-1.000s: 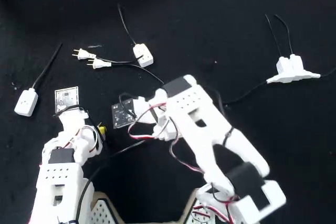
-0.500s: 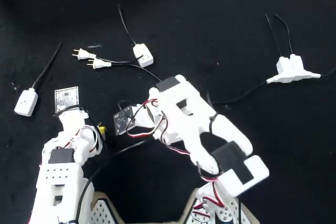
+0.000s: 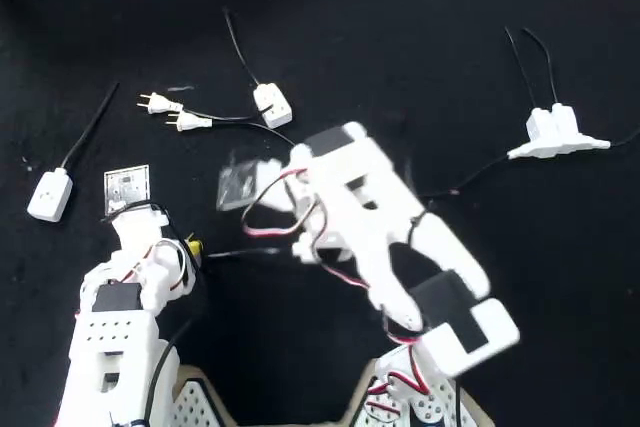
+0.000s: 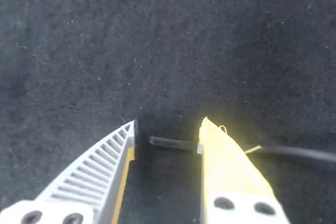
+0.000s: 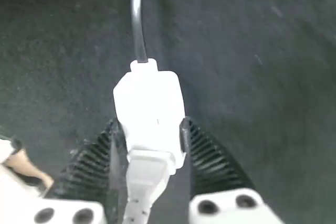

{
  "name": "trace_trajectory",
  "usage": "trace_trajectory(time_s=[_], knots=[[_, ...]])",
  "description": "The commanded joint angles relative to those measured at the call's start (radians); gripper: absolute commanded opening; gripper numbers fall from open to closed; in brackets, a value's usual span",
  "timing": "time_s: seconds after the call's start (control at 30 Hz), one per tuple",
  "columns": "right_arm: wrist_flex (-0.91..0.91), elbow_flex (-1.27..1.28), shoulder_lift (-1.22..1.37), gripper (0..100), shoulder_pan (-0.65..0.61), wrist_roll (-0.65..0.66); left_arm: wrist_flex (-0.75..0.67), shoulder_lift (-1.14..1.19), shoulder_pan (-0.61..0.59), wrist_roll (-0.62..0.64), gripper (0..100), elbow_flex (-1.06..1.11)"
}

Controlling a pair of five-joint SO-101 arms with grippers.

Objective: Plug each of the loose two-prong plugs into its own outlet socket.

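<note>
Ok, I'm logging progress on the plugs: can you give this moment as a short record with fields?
right claw: shut on white connector with a black lead
left claw: open, black cable lying across its gap
first loose plug: on the table, unplugged
second loose plug: beside it, unplugged
free socket: next to those plugs
other free socket: near the table's left edge

It looked like a robotics lab: a surface (image 3: 450, 47) under black cloth, white robot arms (image 3: 385, 232) with bare wiring (image 3: 262, 234).
</note>
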Motion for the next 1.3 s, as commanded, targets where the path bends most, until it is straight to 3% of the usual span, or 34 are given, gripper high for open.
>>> trace_trajectory(time_s=[0.0, 0.23, 0.4, 0.53, 1.0, 1.27], knots=[[0.083, -0.105, -0.168, 1.0, 0.101, -0.121, -0.006, -0.008, -0.004, -0.006, 20, -0.058], [0.081, -0.159, -0.305, 1.1, 0.440, -0.353, -0.006, -0.008, -0.004, -0.006, 20, -0.058], [0.032, -0.193, -0.252, 1.1, 0.674, -0.482, -0.006, -0.008, -0.004, -0.006, 20, -0.056], [0.003, -0.283, -0.156, 1.1, 0.792, -0.528, -0.006, -0.008, -0.004, -0.006, 20, -0.056], [0.000, -0.928, 0.450, 1.1, 0.856, -0.724, -0.006, -0.008, -0.010, -0.006, 20, -0.050], [0.144, -1.428, 0.805, 1.1, 0.858, -0.741, -0.006, -0.008, -0.012, -0.006, 20, -0.048]])
